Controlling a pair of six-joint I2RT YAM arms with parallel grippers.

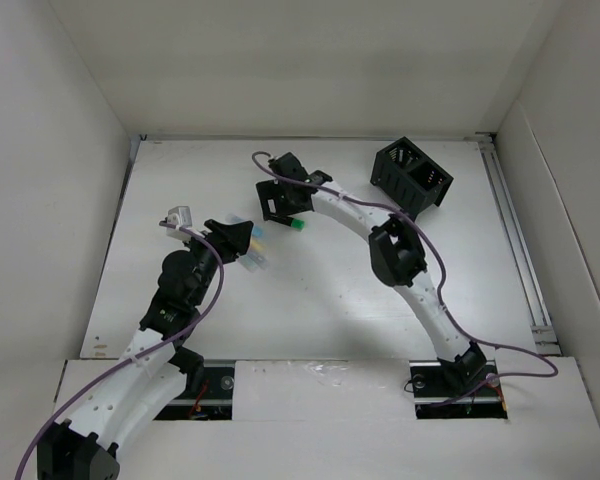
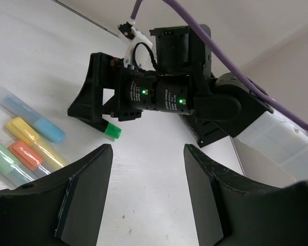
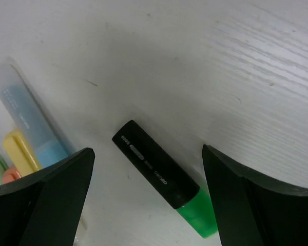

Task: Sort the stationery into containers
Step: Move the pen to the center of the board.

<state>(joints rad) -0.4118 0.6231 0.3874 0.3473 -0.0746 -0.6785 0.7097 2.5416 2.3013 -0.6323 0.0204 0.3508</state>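
Five highlighters and one container share the white table (image 1: 330,310) beneath two robot arms. Four of the markers are pastel and lie side by side in a tight row: a pale blue marker (image 2: 35,118), a yellow marker (image 2: 32,142), an orange marker (image 2: 24,154) and a pale green marker (image 2: 4,163). The fifth, a black marker with a green cap (image 3: 161,177), lies flat on its own just beside that row.

The right gripper (image 3: 148,154) hangs directly over the black marker with its jaws spread wide. One finger stands on each side of the barrel, clear of it, and nothing is grasped. The left gripper (image 2: 148,164) is near the pastel row, its fingers parted about halfway, with only bare tabletop between them. It grips nothing either.

The black mesh organizer (image 1: 412,177) stands toward the far right of the table, well apart from all five markers. No marker can be seen inside it.

From overhead the organizer's dividers show, but its compartments are too small and dark to count with confidence. The arms cover much of the pastel row in that view, so the colours read clearly only from the wrist cameras. The right wrist view cuts the pale green and orange markers off at its left edge. The print on the black barrel is too small to read.
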